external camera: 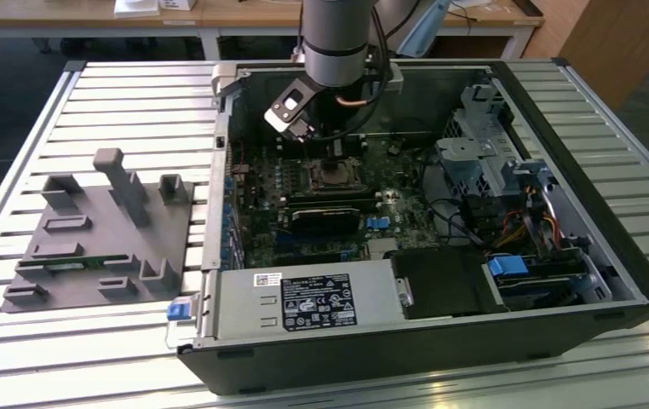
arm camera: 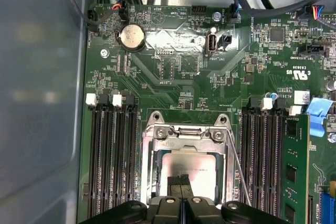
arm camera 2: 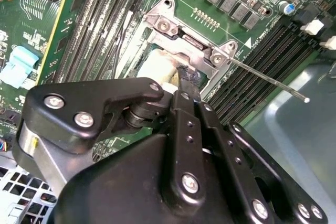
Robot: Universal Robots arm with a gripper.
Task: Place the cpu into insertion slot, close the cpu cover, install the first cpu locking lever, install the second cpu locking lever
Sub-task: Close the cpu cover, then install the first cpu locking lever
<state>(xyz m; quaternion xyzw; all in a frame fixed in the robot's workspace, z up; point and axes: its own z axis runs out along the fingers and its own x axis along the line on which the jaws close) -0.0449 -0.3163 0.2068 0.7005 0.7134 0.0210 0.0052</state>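
Black fingertips pinched together over the cpu in its socket.

Gripper (arm camera: 181, 181) jaws closed on nothing, tips directly above the cpu (arm camera: 197, 163); touching or just clear, cannot tell. The cpu lies flat in the insertion slot (external camera: 330, 175), framed by the cpu cover (arm camera: 184, 132), which looks lowered. A thin locking lever (arm camera: 237, 166) runs lengthwise along the cover's side, just beside the fingers, between cover and memory slots (arm camera: 265, 156), its free end standing out unlatched. The arm (external camera: 336, 38) drops near-vertical into the open case (external camera: 416, 358).
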